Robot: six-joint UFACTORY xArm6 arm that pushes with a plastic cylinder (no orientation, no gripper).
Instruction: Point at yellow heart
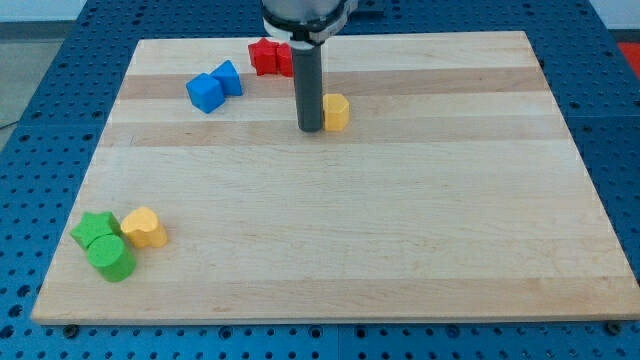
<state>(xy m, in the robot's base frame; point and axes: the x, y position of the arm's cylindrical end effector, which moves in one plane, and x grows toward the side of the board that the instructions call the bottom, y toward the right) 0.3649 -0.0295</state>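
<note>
The yellow heart (145, 228) lies near the board's lower left, touching the green blocks. My tip (310, 128) is far from it, in the upper middle of the board, right beside the left side of a yellow hexagonal block (337, 112). The dark rod rises from the tip to the view's top.
A green star (94, 229) and a green cylinder (111, 258) sit left of and below the heart. Two blue blocks (213, 87) lie at the upper left. Red blocks (270, 57) sit near the top edge, partly behind the rod. The wooden board (400, 220) rests on a blue perforated table.
</note>
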